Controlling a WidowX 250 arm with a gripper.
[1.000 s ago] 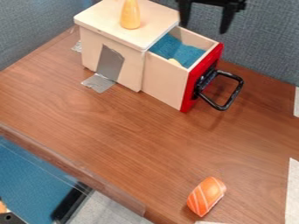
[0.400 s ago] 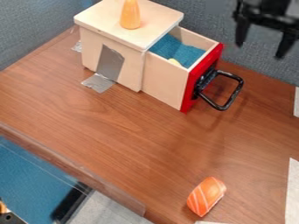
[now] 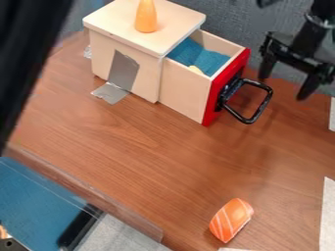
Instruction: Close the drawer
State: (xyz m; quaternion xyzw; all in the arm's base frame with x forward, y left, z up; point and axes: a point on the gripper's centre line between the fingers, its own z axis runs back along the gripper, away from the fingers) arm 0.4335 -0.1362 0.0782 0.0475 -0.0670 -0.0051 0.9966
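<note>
One open drawer (image 3: 186, 90) — claw (image 3: 285, 79) perhaps nearby

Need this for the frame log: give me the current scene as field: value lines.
drawer: pulled out of the box, red front
handle: black loop on the red front, nothing gripping it
tool: open, right of the handle, not touching it
box top: orange bottle-shaped piece standing
table: salmon sushi piece, near edge
task state: drawer not closed

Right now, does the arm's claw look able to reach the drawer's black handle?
Probably yes. The claw hangs open just off the front of the drawer, near the handle, with nothing visible between them, though its height is hard to judge.
</note>
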